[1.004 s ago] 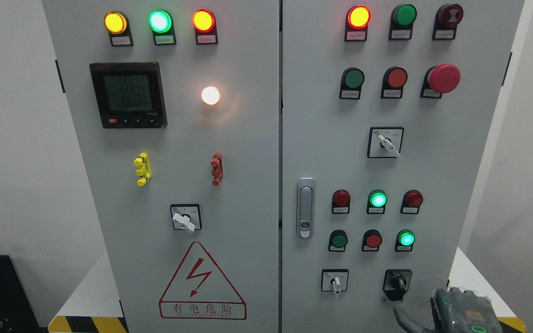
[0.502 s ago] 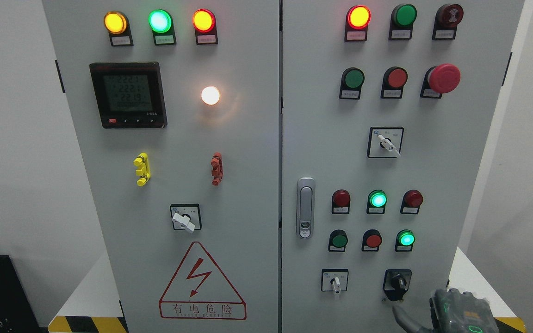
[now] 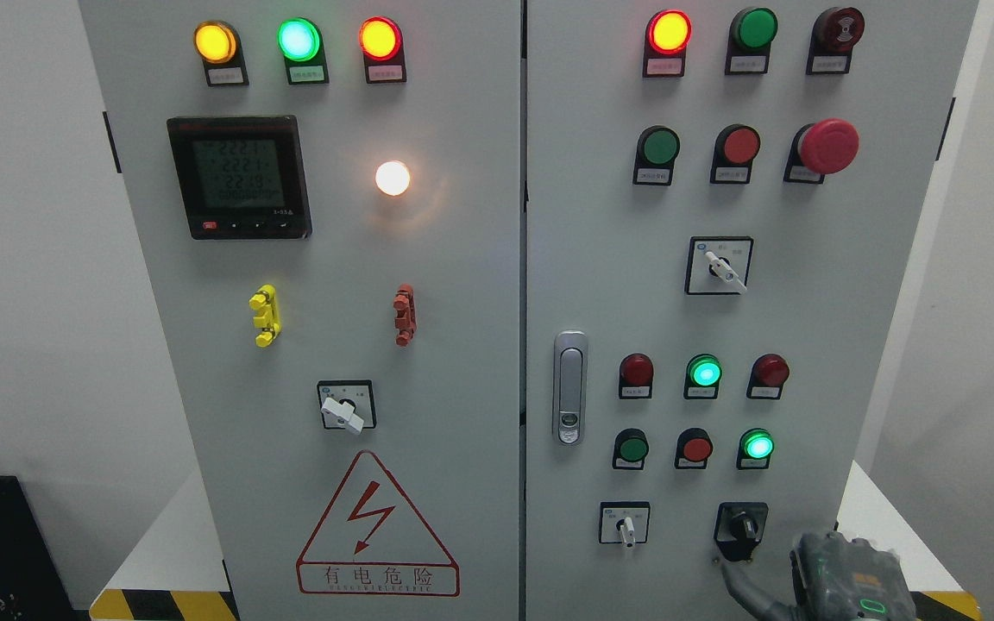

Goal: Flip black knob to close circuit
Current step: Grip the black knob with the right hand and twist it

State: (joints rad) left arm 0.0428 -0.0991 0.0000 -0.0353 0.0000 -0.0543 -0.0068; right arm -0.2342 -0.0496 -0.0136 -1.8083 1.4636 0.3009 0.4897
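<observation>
The black knob (image 3: 741,525) sits on a black plate at the lower right of the right cabinet door (image 3: 600,285). Its handle points down and slightly right. My right hand (image 3: 833,582) comes in at the bottom right corner, grey with green lights. One finger (image 3: 743,586) stretches up and left, its tip just below the knob's plate; I cannot tell if it touches. The hand holds nothing. My left hand is not in view.
A white selector switch (image 3: 627,527) sits left of the knob. Lit green and dark red buttons (image 3: 757,446) are above it. A door handle (image 3: 569,387) is at the door's left edge. The left door carries a meter (image 3: 238,177) and a warning triangle (image 3: 376,526).
My right hand has moved up and left, and its stretched finger has come closer to the black knob. The knob has not turned.
</observation>
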